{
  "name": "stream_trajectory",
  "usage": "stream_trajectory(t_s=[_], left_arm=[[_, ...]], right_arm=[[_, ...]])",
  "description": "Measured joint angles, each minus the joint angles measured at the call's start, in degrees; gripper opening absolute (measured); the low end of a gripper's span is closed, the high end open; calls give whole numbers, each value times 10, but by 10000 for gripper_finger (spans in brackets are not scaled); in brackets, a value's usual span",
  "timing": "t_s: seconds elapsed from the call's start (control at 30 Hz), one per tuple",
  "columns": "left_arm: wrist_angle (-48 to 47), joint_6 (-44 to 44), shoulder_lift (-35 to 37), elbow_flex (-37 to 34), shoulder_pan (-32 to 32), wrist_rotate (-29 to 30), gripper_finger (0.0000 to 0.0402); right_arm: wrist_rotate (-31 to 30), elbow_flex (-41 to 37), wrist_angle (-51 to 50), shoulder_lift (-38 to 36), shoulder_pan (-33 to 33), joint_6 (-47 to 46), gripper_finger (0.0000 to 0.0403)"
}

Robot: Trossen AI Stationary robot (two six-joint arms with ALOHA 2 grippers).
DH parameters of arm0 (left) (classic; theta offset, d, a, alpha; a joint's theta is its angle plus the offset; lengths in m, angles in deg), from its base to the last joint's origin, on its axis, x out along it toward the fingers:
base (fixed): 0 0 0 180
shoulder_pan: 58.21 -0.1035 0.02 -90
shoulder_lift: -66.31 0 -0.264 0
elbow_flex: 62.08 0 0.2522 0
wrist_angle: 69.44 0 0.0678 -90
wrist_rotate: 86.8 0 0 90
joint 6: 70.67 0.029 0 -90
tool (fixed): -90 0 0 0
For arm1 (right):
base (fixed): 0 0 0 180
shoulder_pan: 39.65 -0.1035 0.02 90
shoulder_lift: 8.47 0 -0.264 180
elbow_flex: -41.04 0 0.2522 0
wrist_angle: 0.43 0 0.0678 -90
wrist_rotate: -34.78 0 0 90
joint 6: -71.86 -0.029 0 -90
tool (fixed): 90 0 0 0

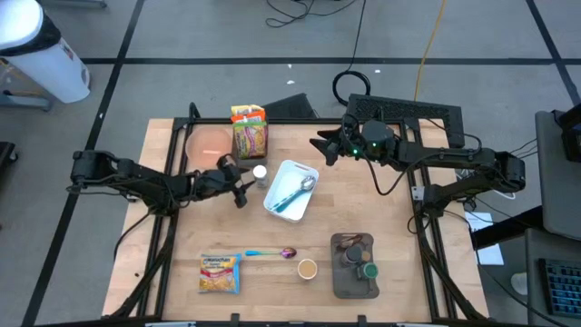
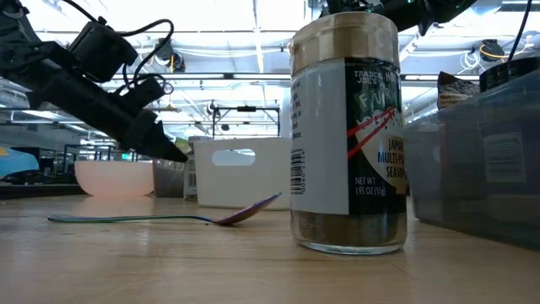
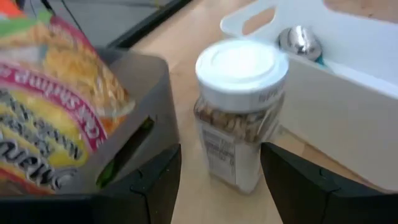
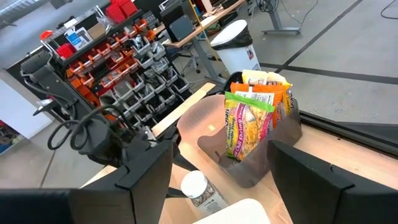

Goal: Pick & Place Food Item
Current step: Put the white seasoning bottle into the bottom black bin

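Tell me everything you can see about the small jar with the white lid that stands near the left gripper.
The small jar is clear, glass or plastic, with a round white screw lid and a white printed label with a barcode. Light brownish contents fill it. It stands upright on the wooden table, between the grey holder of noodle packets and the white bin, apart from both. The left gripper is open, its fingers on either side of the jar, not visibly touching it.

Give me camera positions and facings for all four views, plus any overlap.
High: overhead, straight down on the table; both arms show.
Low: table height, level past a spice jar; left arm shows.
Left wrist: on the left arm, facing a white-lidded jar; left gripper open.
Right wrist: on the right arm, facing noodle packets; right gripper open.
Shared: both wrist views see the white-lidded jar.
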Motion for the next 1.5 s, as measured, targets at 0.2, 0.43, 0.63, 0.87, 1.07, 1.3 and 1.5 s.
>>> stream_trajectory(t_s=[0.2,0.43,0.63,0.87,1.07,1.3,1.5], left_arm=[[28,18,0,0,-1,0,228],[-4,-13,0,0,-25,-20,228],[-19,-14,0,0,-54,-68,228],[-18,-28,0,0,-71,-152,231],[-17,-25,0,0,-73,-147,269],[11,-7,0,0,-73,-138,335],[10,53,-12,0,-90,-190,342]], right_arm=[[0,0,0,0,0,0,254],[0,0,-1,0,0,-11,254],[0,0,-2,0,0,-11,254],[0,0,-2,0,0,-15,254],[1,0,-2,0,0,-15,254],[2,0,-2,0,-1,-16,254],[2,0,-6,0,-6,-15,254]])
